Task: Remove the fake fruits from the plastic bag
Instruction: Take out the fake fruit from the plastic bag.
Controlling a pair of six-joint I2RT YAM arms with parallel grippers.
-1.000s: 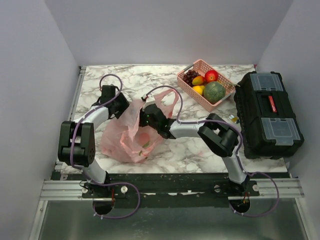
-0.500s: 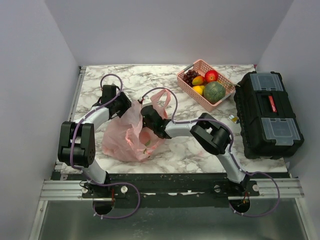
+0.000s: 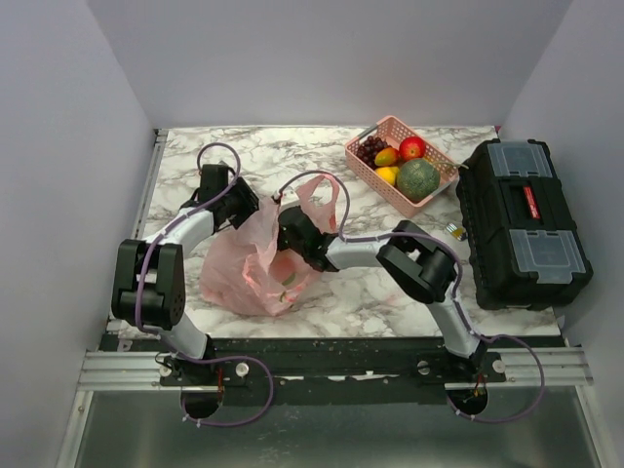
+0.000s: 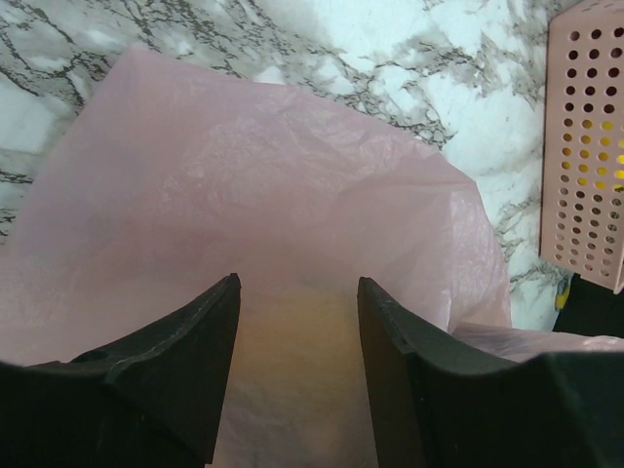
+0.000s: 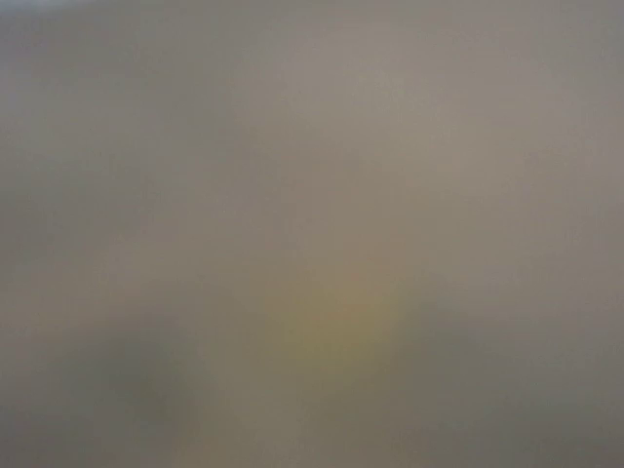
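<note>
- Plastic bag (image 3: 244,268): pink, crumpled, left of centre on the marble desk (image 3: 390,292).
- Fake fruits (image 3: 402,168) — several heaped in the pink basket (image 3: 375,188), upper right.
- Left claw (image 4: 297,288): at the bag's upper-left edge, fingers parted, pink film across the gap.
- Right claw (image 3: 290,237) — buried in the bag's mouth; released or clenched, cannot tell.

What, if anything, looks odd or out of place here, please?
Only the right wrist view: a featureless haze with a faint yellow patch, likely because the right gripper sits inside the crinkly translucent pink plastic bag. Nothing spilled.
</note>
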